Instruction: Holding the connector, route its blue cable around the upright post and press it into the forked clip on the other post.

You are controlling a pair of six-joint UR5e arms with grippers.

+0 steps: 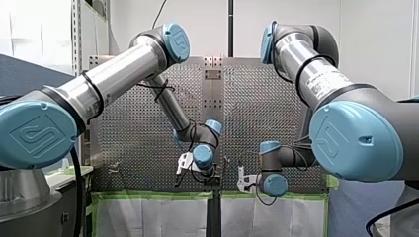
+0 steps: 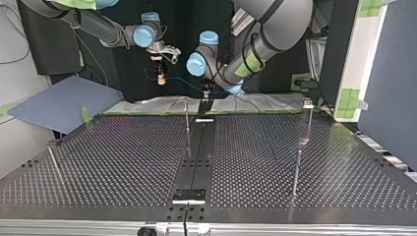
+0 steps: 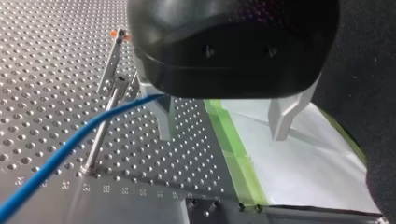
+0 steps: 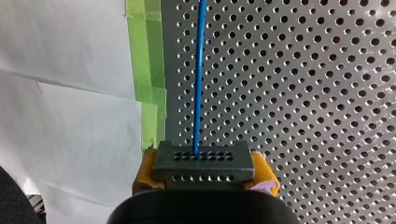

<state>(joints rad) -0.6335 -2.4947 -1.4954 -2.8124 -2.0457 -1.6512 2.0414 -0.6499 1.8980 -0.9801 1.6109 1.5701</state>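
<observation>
My right gripper (image 4: 205,174) is shut on the black connector (image 4: 204,158), with yellow pads on both sides of it. The blue cable (image 4: 199,74) leaves the connector straight ahead over the perforated plate. In the top view this gripper (image 2: 160,77) hangs at the back left, above the table's far edge. My left gripper (image 3: 223,135) stands open over the plate's edge, and the blue cable (image 3: 70,144) runs from beside one finger (image 3: 164,119) out past a thin upright post (image 3: 99,140). That post carries a flat metal bracket (image 3: 113,65) with orange tips. Nothing sits between the left fingers.
Thin posts stand on the table (image 2: 123,162) in the top view: one at the middle back (image 2: 187,118), two at the right (image 2: 309,118) (image 2: 296,172), one at the left (image 2: 54,164). Green tape (image 3: 233,149) and white sheeting (image 3: 303,158) border the plate.
</observation>
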